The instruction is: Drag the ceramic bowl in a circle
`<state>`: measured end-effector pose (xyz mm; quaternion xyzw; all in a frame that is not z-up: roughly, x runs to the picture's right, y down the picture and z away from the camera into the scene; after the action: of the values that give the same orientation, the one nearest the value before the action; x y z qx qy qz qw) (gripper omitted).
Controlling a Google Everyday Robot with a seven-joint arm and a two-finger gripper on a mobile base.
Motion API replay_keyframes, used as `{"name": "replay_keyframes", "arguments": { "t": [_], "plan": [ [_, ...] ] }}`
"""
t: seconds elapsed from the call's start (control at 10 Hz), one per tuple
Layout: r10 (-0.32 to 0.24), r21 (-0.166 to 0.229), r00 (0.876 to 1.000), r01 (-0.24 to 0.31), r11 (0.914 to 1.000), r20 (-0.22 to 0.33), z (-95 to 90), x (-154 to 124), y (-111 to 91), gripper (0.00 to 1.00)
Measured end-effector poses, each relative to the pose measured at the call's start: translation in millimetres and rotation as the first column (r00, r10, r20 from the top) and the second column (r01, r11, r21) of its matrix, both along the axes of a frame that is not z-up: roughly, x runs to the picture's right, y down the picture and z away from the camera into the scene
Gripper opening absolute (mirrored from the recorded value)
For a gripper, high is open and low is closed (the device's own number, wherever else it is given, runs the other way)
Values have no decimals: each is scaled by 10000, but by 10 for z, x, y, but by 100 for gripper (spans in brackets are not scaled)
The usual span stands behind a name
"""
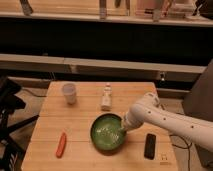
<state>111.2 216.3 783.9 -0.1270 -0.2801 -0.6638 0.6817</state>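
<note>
The ceramic bowl [107,132] is wide, round and dark green with a pale pattern inside. It rests on the wooden table [80,120], right of the middle and toward the front. My gripper [123,128] comes in from the right on a white arm and sits at the bowl's right rim, shut there and touching the bowl. The rim hides where the fingertips end.
A small white cup [69,93] stands at the back left. A pale bottle [106,97] stands behind the bowl. An orange carrot-like item [61,144] lies at the front left. A black flat device [149,146] lies at the front right, close to the arm.
</note>
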Motion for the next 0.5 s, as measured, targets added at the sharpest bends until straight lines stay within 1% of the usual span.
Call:
{"name": "replay_keyframes", "arguments": {
  "t": [0.2, 0.3, 0.5],
  "plan": [
    [-153, 36, 9998, 152, 9999, 145, 4, -186, 1, 0],
    [-197, 44, 9997, 197, 9998, 174, 4, -206, 0, 0],
    [-369, 87, 9988, 366, 9993, 317, 11, -117, -4, 1]
  ]
}}
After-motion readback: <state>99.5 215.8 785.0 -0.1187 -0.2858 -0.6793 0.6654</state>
